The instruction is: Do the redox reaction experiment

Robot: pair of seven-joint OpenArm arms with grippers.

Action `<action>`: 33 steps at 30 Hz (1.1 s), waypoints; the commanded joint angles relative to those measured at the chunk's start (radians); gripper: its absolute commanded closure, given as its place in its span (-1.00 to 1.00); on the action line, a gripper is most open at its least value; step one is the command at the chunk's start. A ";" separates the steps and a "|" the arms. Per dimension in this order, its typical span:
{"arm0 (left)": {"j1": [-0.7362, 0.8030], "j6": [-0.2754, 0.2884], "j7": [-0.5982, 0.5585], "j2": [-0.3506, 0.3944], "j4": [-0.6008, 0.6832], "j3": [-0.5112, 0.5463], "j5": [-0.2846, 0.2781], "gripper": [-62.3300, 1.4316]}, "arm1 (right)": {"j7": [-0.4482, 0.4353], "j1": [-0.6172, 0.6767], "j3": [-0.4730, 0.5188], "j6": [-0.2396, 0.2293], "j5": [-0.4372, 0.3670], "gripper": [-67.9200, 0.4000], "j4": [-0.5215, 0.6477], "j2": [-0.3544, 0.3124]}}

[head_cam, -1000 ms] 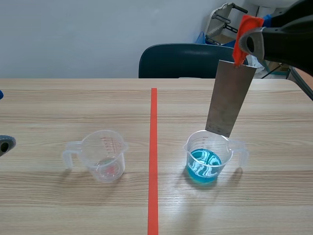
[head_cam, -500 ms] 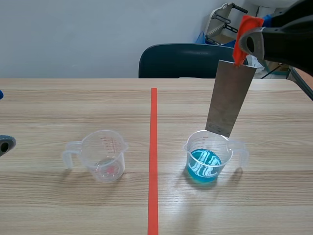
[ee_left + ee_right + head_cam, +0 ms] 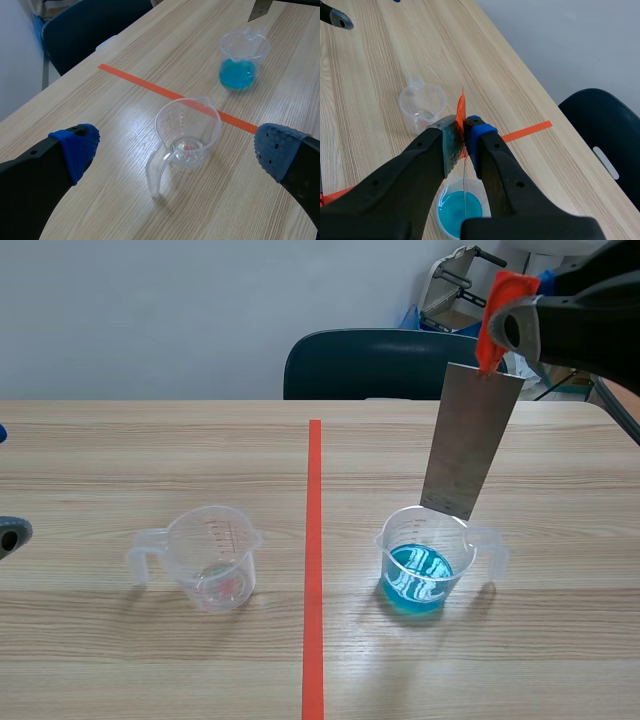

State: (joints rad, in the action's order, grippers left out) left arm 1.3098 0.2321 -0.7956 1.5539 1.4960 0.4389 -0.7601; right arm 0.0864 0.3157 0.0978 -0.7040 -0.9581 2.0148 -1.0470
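Observation:
A grey metal sheet (image 3: 468, 443) with an orange tab (image 3: 498, 313) at its top hangs upright from my right gripper (image 3: 497, 328), which is shut on the tab. The sheet's lower edge is level with the far rim of a clear beaker holding blue liquid (image 3: 418, 575); whether it touches the rim I cannot tell. In the right wrist view the gripper (image 3: 463, 137) pinches the orange tab (image 3: 460, 113) above that beaker (image 3: 461, 209). An empty clear beaker (image 3: 213, 560) stands left of the tape line. My left gripper (image 3: 175, 150) is open, above and short of the empty beaker (image 3: 186, 133).
An orange-red tape line (image 3: 314, 560) runs down the table's middle. A dark blue chair (image 3: 375, 365) stands at the far edge. The tip of the left arm (image 3: 12, 535) shows at the left edge. The blue beaker (image 3: 242, 60) lies beyond the tape in the left wrist view.

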 commanded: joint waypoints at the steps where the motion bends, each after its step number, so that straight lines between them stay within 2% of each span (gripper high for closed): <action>1: -0.011 -0.001 -0.002 -0.008 0.011 0.006 -0.006 -1.00 | -0.016 -0.016 0.000 0.000 -0.014 0.96 0.002 -0.006; 6: -0.012 -0.001 0.010 -0.017 0.011 0.007 -0.006 -1.00 | -0.016 -0.016 0.000 0.000 -0.014 0.96 0.002 -0.006; 12: -0.017 0.016 -0.001 -0.074 0.011 0.055 -0.007 -1.00 | -0.023 -0.016 0.000 -0.001 -0.014 0.96 0.002 -0.006; 13: -0.017 0.027 0.000 -0.084 0.011 0.070 -0.007 -0.91 | -0.023 -0.016 0.000 -0.001 -0.014 0.96 0.002 -0.006; 17: -0.017 0.061 0.000 -0.135 0.011 0.111 -0.007 0.37 | -0.023 -0.016 0.000 -0.001 -0.015 0.96 0.002 -0.006; 18: -0.026 0.077 0.000 -0.148 0.011 0.115 -0.006 0.56 | -0.023 -0.016 0.000 -0.001 -0.015 0.96 0.002 -0.006; 19: -0.044 0.100 0.008 -0.164 0.011 0.115 -0.004 0.66 | -0.023 -0.016 0.000 -0.001 -0.014 0.96 0.002 -0.006; 21: -0.080 0.132 0.023 -0.199 0.012 0.115 0.011 0.69 | -0.023 -0.016 0.000 -0.001 -0.014 0.96 0.002 -0.006; 27: -0.194 0.165 0.089 -0.321 0.038 0.082 0.043 0.69 | -0.023 -0.016 0.000 -0.001 -0.014 0.96 0.002 -0.006; 30: -0.256 0.168 0.113 -0.368 0.053 0.024 0.098 0.69 | -0.023 -0.016 0.000 -0.001 -0.014 0.96 0.002 -0.006; 33: -0.348 0.168 0.127 -0.415 0.058 -0.080 0.173 0.69 | -0.023 -0.016 0.000 -0.001 -0.014 0.96 0.002 -0.006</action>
State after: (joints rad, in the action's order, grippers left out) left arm 0.9863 0.3958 -0.6594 1.1477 1.5391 0.3805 -0.5861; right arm 0.0792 0.3157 0.0978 -0.7040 -0.9585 2.0148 -1.0470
